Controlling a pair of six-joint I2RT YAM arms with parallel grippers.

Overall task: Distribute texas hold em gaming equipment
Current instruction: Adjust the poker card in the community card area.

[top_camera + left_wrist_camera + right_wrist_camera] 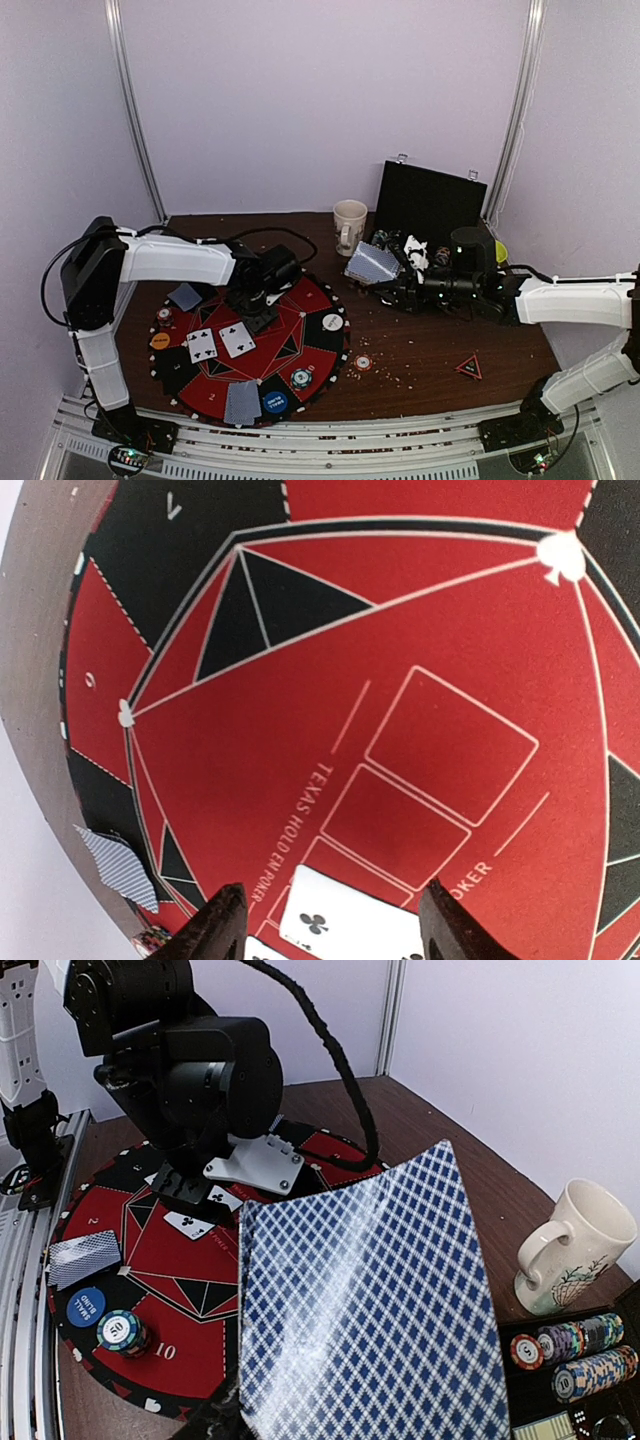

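Insp. finding: you're operating in a robot lab test cell, not a home or shop. Evidence: plain lilac wall panels on 3 sides w/ metal uprights. Ribbed alu. rail along near edge carries left arm base & right arm base. Exposed cabling. Bare circuit board. Small dark wood table.

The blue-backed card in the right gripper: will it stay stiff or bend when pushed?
The card probably flexes: held by the right gripper, it looks bowed. Its sheen suggests a slippery back. Being thin, it is likely very light.
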